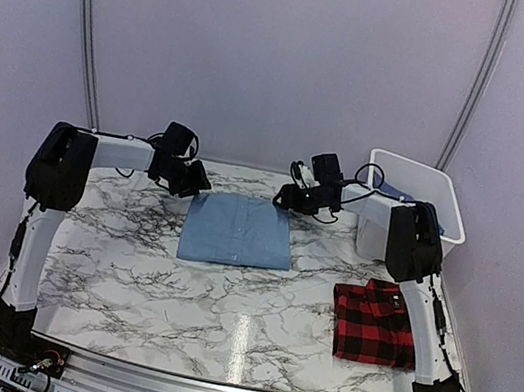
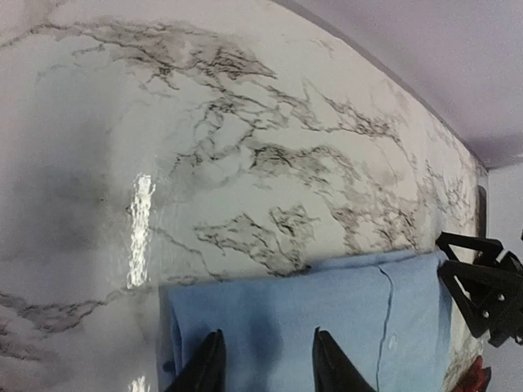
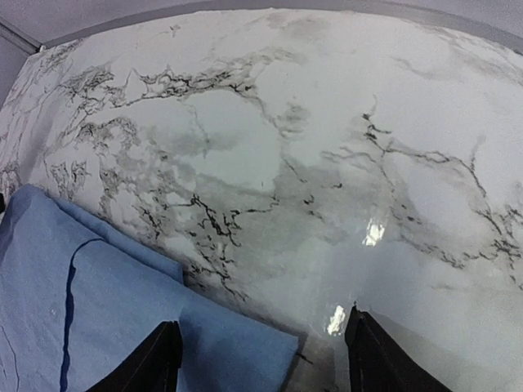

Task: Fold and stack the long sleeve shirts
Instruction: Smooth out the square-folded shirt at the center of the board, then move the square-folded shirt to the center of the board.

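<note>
A plain light blue shirt lies folded flat at the table's far middle. A red-and-black plaid shirt lies folded at the near right. A bit of darker blue cloth shows inside the white bin. My left gripper hovers over the blue shirt's far left corner, open and empty; in the left wrist view its fingers straddle the blue shirt. My right gripper is open and empty over the far right corner; the right wrist view shows that corner of the shirt between its fingers.
A white plastic bin stands at the far right behind my right arm. The marble table has a metal rail along its near edge. White walls close in the back and sides.
</note>
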You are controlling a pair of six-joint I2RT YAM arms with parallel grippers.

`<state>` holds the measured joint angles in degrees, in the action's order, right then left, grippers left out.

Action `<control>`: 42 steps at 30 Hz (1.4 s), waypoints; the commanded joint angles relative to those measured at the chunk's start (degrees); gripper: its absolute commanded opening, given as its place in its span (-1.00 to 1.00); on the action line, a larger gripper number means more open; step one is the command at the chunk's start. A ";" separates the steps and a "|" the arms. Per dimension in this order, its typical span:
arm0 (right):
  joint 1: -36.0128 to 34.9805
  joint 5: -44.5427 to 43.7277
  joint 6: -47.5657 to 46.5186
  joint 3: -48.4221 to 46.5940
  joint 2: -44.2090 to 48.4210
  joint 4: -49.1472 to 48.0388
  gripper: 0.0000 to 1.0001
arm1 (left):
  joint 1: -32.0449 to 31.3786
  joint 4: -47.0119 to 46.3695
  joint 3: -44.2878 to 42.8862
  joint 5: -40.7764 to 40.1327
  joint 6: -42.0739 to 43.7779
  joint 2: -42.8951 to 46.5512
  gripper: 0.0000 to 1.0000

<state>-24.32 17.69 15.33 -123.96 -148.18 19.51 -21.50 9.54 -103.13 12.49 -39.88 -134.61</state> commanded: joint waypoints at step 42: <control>-12.60 -12.24 1.72 53.28 36.03 -6.96 -0.45 | -3.97 2.77 27.74 0.72 4.90 14.19 -0.34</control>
<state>-36.64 6.92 16.97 -70.63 -113.75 12.47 -24.82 10.15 -74.91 15.66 -35.05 -117.10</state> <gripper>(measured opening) 0.269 0.361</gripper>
